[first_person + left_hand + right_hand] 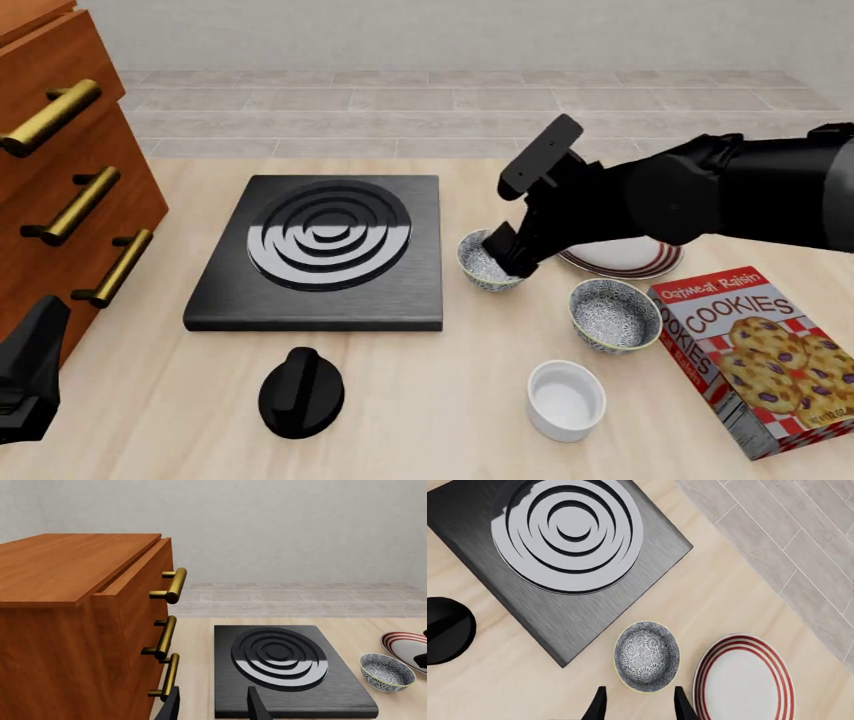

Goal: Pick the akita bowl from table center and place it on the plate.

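Note:
The akita bowl (481, 262) (647, 655), blue-grey speckled inside with a pale rim, sits on the table just right of the black stove plate. My right gripper (514, 260) (640, 691) hovers at its near rim, open, fingers spread about as wide as the bowl and holding nothing. Beside the bowl lies the white plate (627, 262) (744, 680) with red rim stripes, partly hidden by my right arm in the front view. The left wrist view shows the bowl (387, 671) and plate (403, 645) too. My left gripper (213, 695) (27, 375) is open, low by the drawers, far from the bowl.
A look-alike bowl (614, 313) stands in front of the plate, next to a cookie box (754, 355). A white ramekin (565, 400) and a black knob (299, 392) lie nearer the front. The stove plate (320, 250) and a wooden drawer cabinet (67, 180) fill the left.

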`<state>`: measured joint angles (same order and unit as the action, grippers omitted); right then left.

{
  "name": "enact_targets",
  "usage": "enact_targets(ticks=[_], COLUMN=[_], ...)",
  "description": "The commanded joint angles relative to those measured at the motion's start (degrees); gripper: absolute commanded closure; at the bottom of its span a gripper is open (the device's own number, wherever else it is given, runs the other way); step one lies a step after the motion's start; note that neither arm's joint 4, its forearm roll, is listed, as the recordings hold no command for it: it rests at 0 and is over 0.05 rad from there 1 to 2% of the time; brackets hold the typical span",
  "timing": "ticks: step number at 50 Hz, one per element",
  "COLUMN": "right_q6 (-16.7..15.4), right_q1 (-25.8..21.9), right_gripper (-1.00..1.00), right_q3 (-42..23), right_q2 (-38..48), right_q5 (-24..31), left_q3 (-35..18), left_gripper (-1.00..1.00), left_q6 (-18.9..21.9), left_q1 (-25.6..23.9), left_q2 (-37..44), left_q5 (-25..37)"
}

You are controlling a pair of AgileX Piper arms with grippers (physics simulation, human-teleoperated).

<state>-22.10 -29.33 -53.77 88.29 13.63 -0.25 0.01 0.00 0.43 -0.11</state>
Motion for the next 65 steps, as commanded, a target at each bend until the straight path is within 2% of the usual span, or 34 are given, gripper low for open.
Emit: enact_targets(ticks=[1,9,12,13,15,16,18,21,34,37,48,52,65], right_q6=[-5.41,-8.83,-9.18,-9.90,-13.41,-13.80,-12.26,-12.35,-14.24,-16.04,-14.55,-12.88,-12.25], right_q1=[-0.57,0.17,-0.13,-0.20,-0.32,-0.29,0.14,0.12,0.35,1.43,-0.74,-0.25,-0.47], right_gripper=[-1.00,-1.00,-1.00,-1.00,-1.00,-1.00,-1.00,-1.00,-1.00,-1.00,-1.00,-1.00,-1.00], right_q3=[-1.14,-1.74,-2.19,-1.80,0.27,0.53,-0.15,0.17,-0.83,-0.71,-2.95,-4.44,-4.37], right_q2=[3.55,6.37,6.96,7.23,7.46,7.59,8.60,9.14,13.05,14.87,16.52,17.90,20.09], right_q5=[0.53,-0.62,-0.44,-0.55,-2.92,-3.45,-3.63,-4.26,-6.26,-7.65,-5.33,-4.34,-5.09], left_q3=[0.00,0.00,0.00,0.00,0.00,0.00,0.00,0.00,0.00,0.00,0.00,0.00,0.00], left_gripper=[-1.00,-1.00,-1.00,-1.00,-1.00,-1.00,-1.00,-1.00,-1.00,-1.00,-1.00,-1.00,-1.00], left_q6=[0.00,0.00,0.00,-0.01,0.00,-0.01,0.01,0.00,0.00,0.01,0.01,0.00,0.00], left_q1=[0.00,0.01,0.00,0.01,0.01,0.01,-0.01,0.00,-0.01,0.01,0.01,0.00,0.00], left_q2=[0.00,0.00,0.00,0.00,0.00,0.00,0.00,0.00,0.01,-0.01,-0.01,0.01,-0.01], left_q5=[0.00,0.00,0.00,0.00,0.00,0.00,0.00,0.00,0.00,0.00,0.00,0.00,0.00])
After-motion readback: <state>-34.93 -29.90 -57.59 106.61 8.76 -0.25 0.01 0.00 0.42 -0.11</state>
